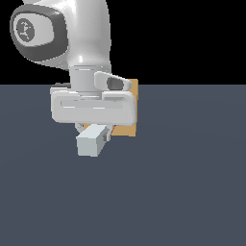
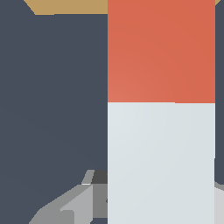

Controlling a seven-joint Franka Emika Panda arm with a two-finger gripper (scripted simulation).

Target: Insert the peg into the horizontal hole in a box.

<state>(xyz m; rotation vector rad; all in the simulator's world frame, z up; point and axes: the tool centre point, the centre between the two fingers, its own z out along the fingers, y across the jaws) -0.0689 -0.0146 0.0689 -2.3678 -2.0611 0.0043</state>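
Now holding the peg (image 1: 90, 141) in the gripper (image 1: 98, 130), fingers (image 1: 106, 137) squeezed tight on its sides. Seen in the wrist view as a big bar (image 2: 161, 162), white near the fingers and orange-red at the far end. Pointing away toward the box (image 1: 129, 126), tan-orange, just behind the hand and mostly hidden by it. Cannot see the hole. Up off the dark grey floor (image 1: 182, 192).

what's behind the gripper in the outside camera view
Behind the gripper stands the tan-orange box; only its edge toward the exterior view's right and a lower strip show. The gripper and the held peg cover the rest, so the hole cannot be seen.
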